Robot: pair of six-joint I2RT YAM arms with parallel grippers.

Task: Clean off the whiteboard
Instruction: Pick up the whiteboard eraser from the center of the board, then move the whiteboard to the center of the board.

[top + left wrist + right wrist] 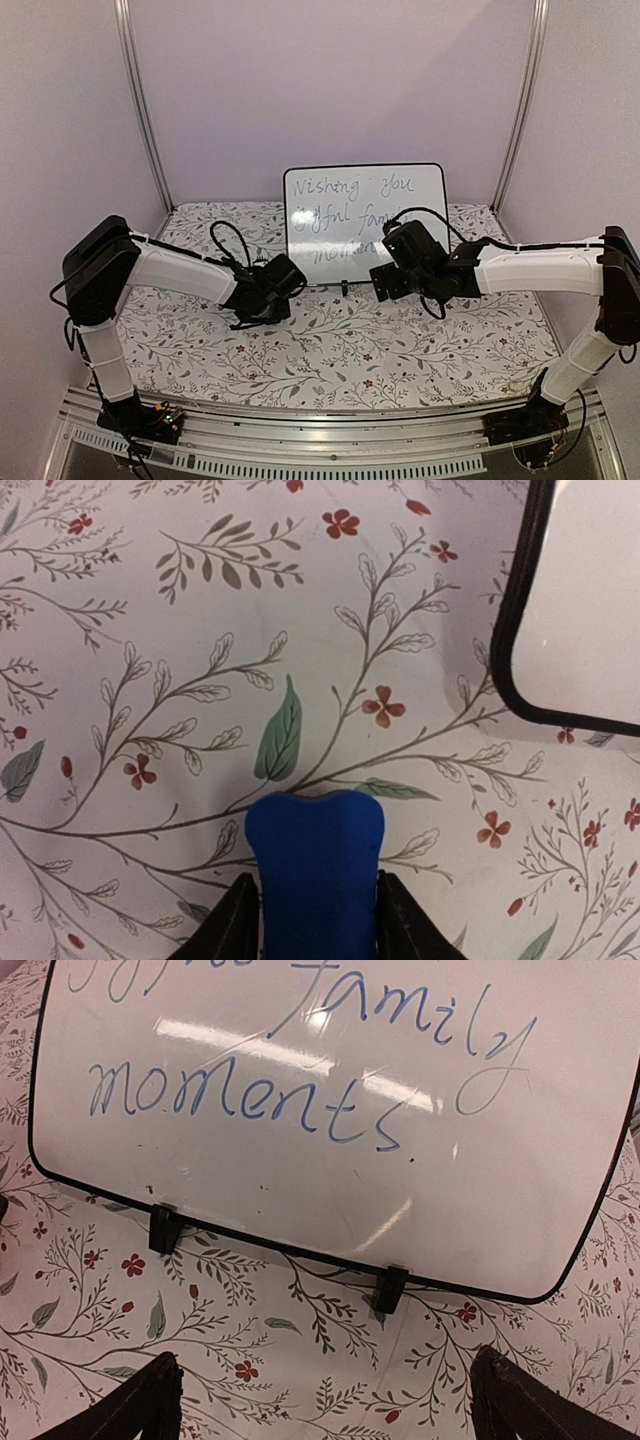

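Observation:
The whiteboard (365,222) stands upright on small black feet at the back middle of the table, with grey handwriting across it. Its lower corner (575,610) shows at the upper right of the left wrist view. In the right wrist view the whiteboard (330,1110) fills the top, reading "family moments". My left gripper (318,920) is shut on a blue eraser block (316,865), low over the cloth, left of the board. My right gripper (325,1410) stands wide open in front of the board's lower edge, with nothing between its fingers (520,1400).
A floral tablecloth (330,345) covers the table. Metal posts (140,100) and pale walls close in the back and sides. Black cables (230,245) loop over both wrists. The board's feet (165,1230) rest on the cloth.

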